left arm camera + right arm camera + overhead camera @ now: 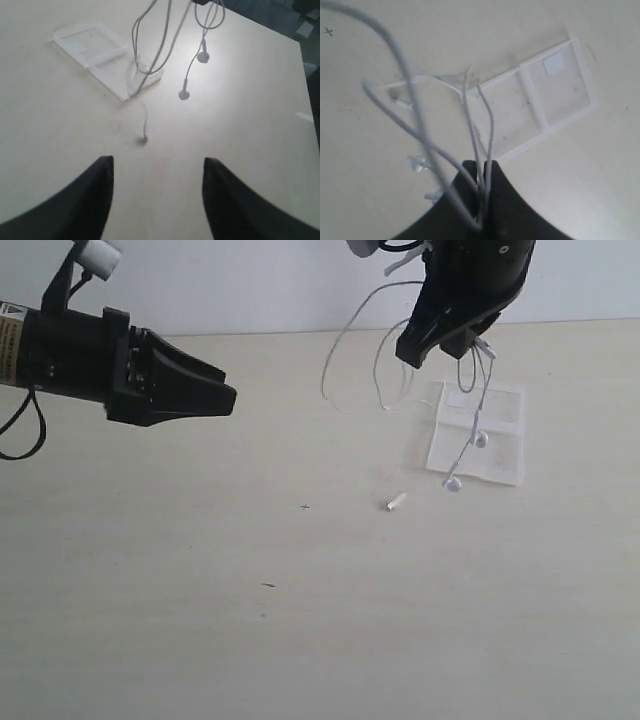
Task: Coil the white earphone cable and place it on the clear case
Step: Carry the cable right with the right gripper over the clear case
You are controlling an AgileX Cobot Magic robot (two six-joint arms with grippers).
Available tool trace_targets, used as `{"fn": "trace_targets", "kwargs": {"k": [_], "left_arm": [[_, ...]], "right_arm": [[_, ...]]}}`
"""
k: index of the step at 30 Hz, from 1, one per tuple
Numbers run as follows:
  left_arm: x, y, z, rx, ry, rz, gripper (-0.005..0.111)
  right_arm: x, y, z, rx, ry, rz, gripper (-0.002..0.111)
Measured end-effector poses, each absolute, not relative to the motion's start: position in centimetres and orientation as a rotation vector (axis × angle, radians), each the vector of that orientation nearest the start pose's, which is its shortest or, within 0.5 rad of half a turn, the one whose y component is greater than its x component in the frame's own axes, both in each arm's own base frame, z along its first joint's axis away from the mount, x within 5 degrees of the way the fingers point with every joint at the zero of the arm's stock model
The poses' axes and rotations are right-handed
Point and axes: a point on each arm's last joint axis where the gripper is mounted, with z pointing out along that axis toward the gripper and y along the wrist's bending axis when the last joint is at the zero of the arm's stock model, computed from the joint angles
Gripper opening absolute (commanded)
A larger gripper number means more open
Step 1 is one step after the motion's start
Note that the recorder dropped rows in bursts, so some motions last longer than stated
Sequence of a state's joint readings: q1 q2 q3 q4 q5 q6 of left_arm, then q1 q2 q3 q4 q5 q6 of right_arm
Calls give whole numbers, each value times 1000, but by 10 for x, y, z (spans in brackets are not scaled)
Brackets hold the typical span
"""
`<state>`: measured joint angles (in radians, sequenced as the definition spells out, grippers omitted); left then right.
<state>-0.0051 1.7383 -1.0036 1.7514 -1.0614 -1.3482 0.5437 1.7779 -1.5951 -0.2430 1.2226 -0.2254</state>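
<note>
Earphone cable [480, 439] hangs in loose loops from right gripper [481, 169], pinched tight on several strands, buds dangling by clear case [500, 460]; left gripper [157, 172] spread, empty, well apart. Looks like coil-to-place step; next prob needs lowering so loops settle on case, not beside it. Plug end blurred; small white bit [396, 502] on table, can't tell what

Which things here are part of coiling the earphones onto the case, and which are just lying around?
Job: cable, pinched in the right hand; case; left hand, open and empty.
Lying about: small white stub on the table, maybe the cable's plug, cannot tell; dark specks.
</note>
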Motion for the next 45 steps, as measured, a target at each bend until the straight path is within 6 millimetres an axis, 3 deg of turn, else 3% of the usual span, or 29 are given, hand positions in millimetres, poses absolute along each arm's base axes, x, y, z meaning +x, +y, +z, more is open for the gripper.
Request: {"fn": "trace_targets", "kwargs": {"k": [17,25,29,32,34,45], "left_arm": [[319,-82,239,1030,1820,-921,57],[319,-82,238,1039,1831,-921,39],[318,-83,239,1042,1827,-929,34],[317,-83,240,1051,1816,-952,18],[316,-84,240,1057,1809,-966,0],[312,-85,238,1068,1806,-990,0]], "right_arm": [[329,171,304,-1169,2588,-317,0],[330,135,332,-1000,2583,-332,0],[325,116,349,-906,2586,-251,0],[320,106,359,-864,2580,-192,0],[318,104,363,-856,2572,-174,0],[317,108,390,-826,2488,-62,0]]}}
